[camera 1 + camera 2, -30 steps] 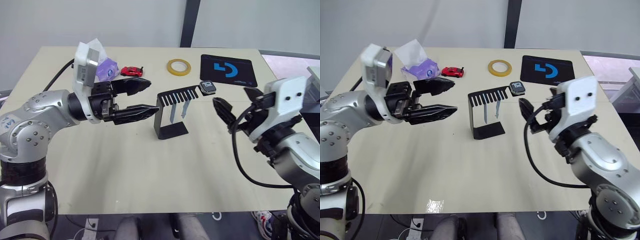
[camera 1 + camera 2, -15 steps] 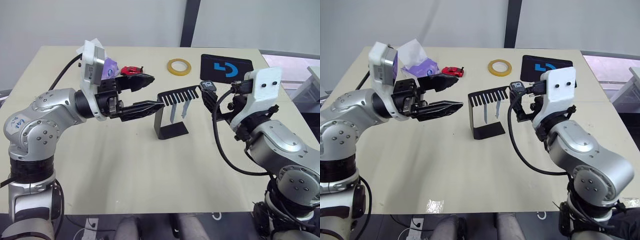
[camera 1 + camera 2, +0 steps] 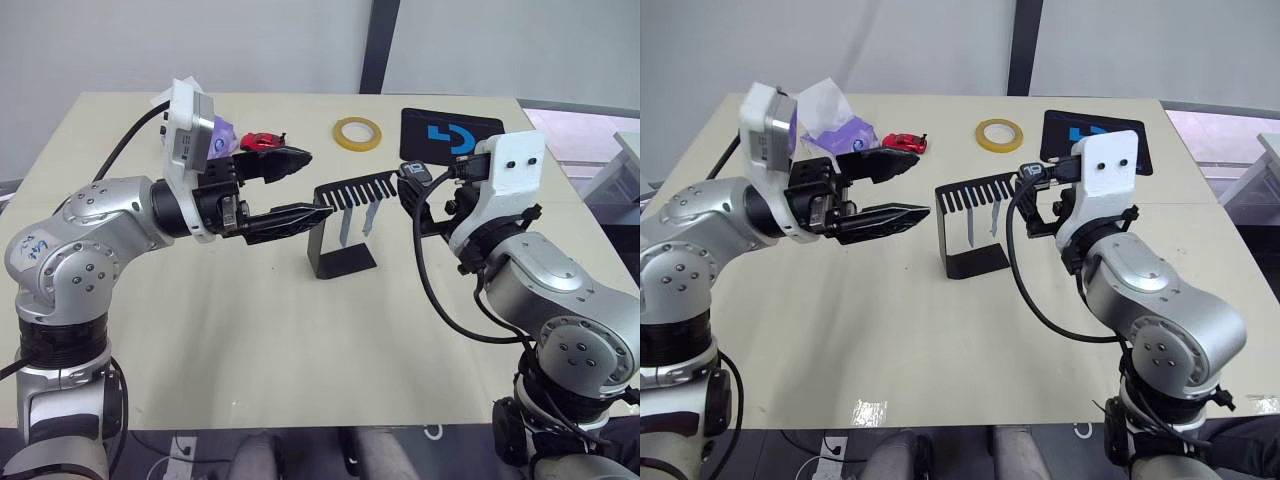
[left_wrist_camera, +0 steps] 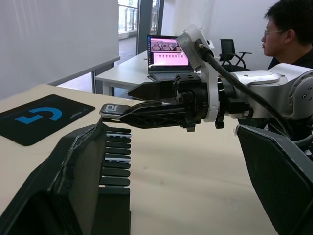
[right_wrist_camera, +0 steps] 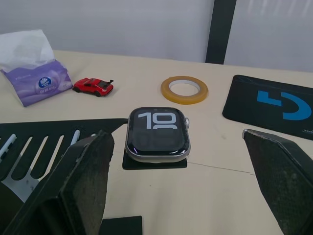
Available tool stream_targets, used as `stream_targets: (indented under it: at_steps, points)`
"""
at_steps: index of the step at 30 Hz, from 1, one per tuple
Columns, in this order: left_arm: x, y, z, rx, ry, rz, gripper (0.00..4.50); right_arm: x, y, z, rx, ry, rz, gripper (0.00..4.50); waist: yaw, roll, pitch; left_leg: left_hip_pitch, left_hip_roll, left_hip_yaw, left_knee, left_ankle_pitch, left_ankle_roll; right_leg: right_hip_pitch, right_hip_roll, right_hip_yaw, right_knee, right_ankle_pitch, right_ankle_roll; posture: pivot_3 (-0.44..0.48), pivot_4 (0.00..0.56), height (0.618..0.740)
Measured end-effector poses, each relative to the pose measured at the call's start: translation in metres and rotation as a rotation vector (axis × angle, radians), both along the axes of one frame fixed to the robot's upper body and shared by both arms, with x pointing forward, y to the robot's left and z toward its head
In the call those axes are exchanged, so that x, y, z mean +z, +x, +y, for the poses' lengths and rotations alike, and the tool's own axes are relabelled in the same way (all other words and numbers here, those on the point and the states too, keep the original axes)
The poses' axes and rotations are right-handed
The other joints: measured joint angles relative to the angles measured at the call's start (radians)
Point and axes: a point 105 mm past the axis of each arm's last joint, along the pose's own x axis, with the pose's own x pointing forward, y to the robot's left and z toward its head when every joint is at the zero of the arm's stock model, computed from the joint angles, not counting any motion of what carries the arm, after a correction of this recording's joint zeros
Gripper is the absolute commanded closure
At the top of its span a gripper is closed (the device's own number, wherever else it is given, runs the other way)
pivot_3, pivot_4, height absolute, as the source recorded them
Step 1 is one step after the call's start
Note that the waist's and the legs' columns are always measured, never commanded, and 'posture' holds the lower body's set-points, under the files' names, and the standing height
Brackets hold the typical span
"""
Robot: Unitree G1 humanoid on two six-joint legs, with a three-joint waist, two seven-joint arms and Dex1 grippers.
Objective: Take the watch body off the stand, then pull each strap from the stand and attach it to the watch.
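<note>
The black stand is in the middle of the table, its comb-slotted top plate facing me. Two pale blue-grey straps hang from the slots. The watch body, its black screen showing "10", lies on the right end of the top plate. My right gripper is open, one finger on either side of the watch and not touching it. My left gripper is open at the stand's left end, its lower fingertip close to the comb.
Behind the stand lie a red toy car, a yellow tape roll and a black mouse pad with a blue logo. A purple tissue pack is at the back left. A person sits beyond the table near a laptop.
My right gripper has swung in from the right and now brackets the watch on the stand. My left gripper is still at the stand's left end.
</note>
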Motion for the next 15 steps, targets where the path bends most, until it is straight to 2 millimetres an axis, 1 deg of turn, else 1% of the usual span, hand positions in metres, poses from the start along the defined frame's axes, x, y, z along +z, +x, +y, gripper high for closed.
stream_targets:
  at_steps: [6, 11, 15]
  points:
    - [0.0002, 0.0009, 0.0003, 0.009, -0.001, 0.0, 0.0, 0.0043, 0.0031, 0.0031, 0.009, 0.003, -0.011, 0.02, -0.002, 0.0, 0.0, 0.0, 0.0, 0.0, 0.0, 0.0, 0.0, 0.0, 0.0, 0.0, 0.0, 0.0, 0.0, 0.0, 0.15, 0.738]
    - [0.0004, 0.0008, 0.0006, 0.011, -0.001, -0.001, 0.0, 0.0015, 0.0063, 0.0047, 0.012, 0.007, 0.004, 0.02, -0.005, 0.0, 0.0, 0.0, 0.0, 0.0, 0.0, 0.0, 0.0, 0.0, 0.0, 0.0, -0.001, 0.0, 0.0, 0.0, 0.15, 0.738]
    - [0.0005, 0.0007, 0.0006, 0.011, 0.0, -0.002, 0.0, 0.0032, 0.0088, 0.0072, 0.016, -0.002, 0.0, 0.02, -0.013, 0.0, 0.0, -0.001, 0.0, -0.001, -0.001, 0.0, 0.0, 0.0, -0.001, 0.0, -0.001, 0.0, 0.0, 0.0, 0.15, 0.738]
